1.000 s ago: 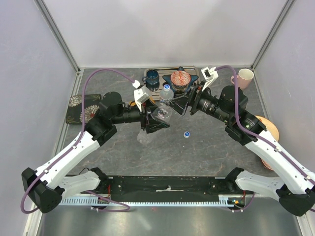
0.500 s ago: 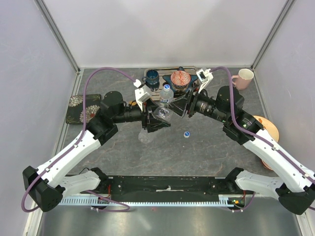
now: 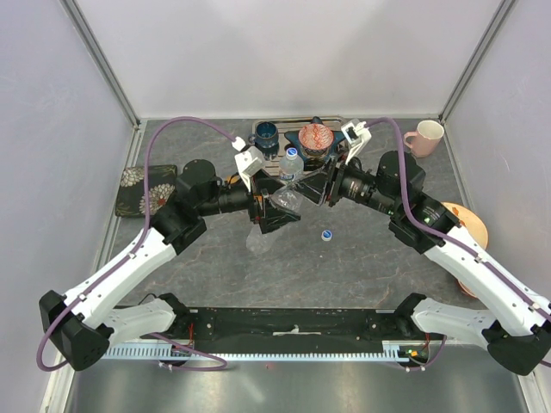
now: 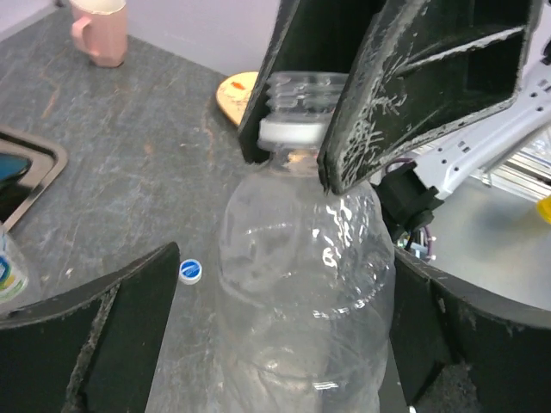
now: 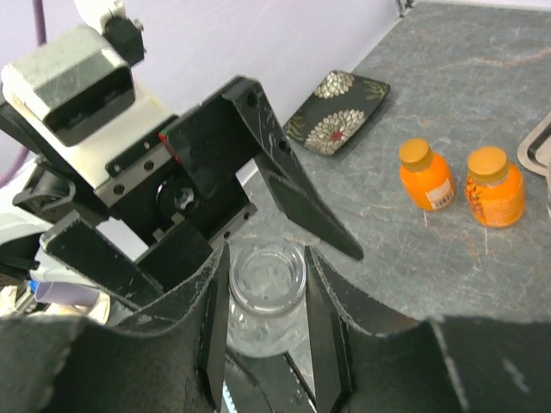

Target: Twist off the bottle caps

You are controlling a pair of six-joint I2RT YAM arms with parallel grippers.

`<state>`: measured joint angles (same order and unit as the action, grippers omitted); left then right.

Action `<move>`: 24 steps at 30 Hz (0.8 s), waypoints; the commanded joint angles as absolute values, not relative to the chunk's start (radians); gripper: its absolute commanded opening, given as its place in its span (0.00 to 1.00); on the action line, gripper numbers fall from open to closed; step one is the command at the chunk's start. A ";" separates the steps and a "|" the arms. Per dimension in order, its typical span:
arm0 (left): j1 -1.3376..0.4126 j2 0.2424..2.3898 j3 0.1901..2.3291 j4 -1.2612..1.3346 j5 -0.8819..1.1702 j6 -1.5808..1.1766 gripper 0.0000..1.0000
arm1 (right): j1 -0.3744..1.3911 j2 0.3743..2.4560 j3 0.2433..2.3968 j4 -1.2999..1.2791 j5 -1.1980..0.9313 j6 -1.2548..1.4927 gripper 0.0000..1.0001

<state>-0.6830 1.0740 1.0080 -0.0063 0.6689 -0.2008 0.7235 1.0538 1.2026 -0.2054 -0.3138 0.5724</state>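
Left wrist view, upper centre: your right gripper (image 4: 297, 159) clamps the uncapped neck of the clear bottle (image 4: 297, 327); your left gripper (image 4: 284, 262) stands released.

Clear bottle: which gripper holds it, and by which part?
The right gripper holds the clear bottle by its open threaded neck. The left gripper stands open on either side of the body, gripping nothing.

Two clear plastic water bottles: the uncapped bottle (image 4: 301, 284) and the labelled bottle (image 3: 292, 166). Two short orange-liquid bottles (image 5: 426, 181), each with an orange screw cap (image 5: 415, 152). One loose blue screw cap (image 3: 326, 234); two drinking mugs, a blue mug (image 3: 265, 133) and a pink mug (image 3: 428, 136).
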 commanded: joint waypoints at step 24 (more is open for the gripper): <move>-0.684 0.465 0.877 -0.258 -0.060 -0.178 0.99 | 0.582 1.262 1.267 -0.358 0.857 0.328 0.00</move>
<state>-0.6857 0.4553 0.9005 -0.2436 -0.0288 -0.1772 0.6434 1.2331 1.3159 -0.4782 0.7460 0.3145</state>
